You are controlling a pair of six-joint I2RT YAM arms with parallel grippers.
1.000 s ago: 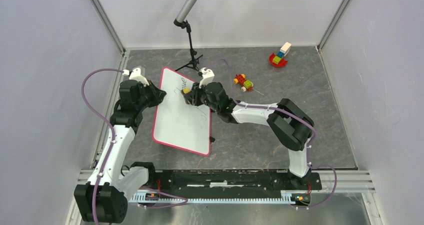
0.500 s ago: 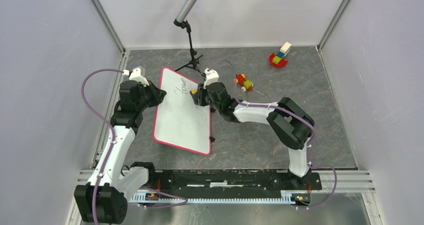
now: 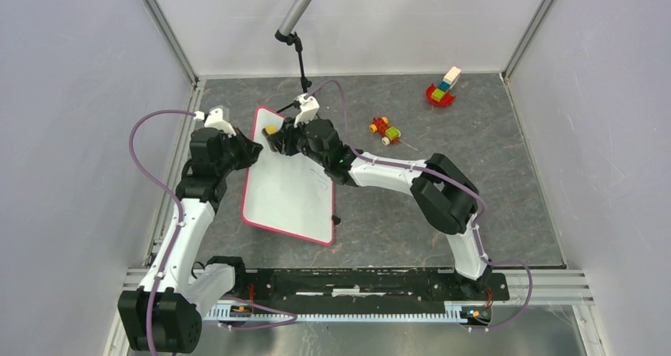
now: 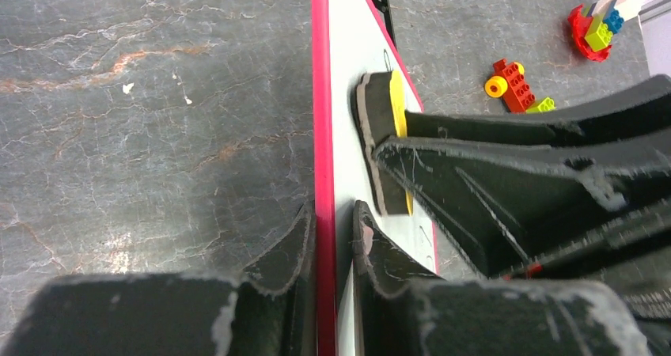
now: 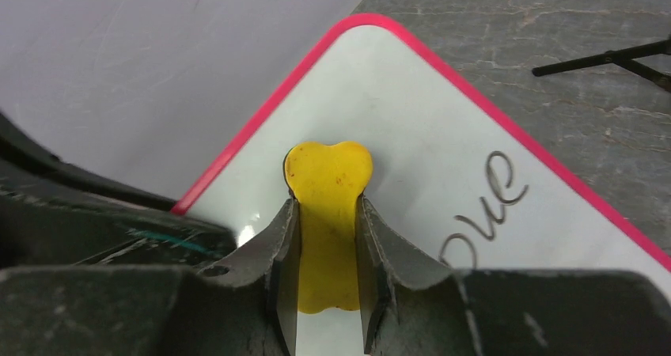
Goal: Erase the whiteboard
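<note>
The whiteboard [image 3: 286, 183] is held tilted over the grey table, white with a red-pink rim, and also shows in the right wrist view [image 5: 443, 134]. My left gripper [image 3: 252, 152] is shut on its left rim [image 4: 323, 174]. My right gripper [image 3: 277, 137] is shut on a yellow eraser [image 5: 327, 190] and presses it on the board near the far left corner. The eraser also shows in the top view [image 3: 271, 128] and in the left wrist view [image 4: 385, 134]. Black handwriting [image 5: 487, 202] remains just right of the eraser.
A black microphone stand [image 3: 302, 79] stands just behind the board. A red and yellow toy car [image 3: 384, 130] lies right of the board. A stack of coloured blocks [image 3: 443, 89] sits at the back right. Grey walls close in the table.
My right gripper has swept the eraser a short way across the board towards its far left corner. Most of the writing seen earlier in the top view is no longer visible there. The left arm has stayed put.
</note>
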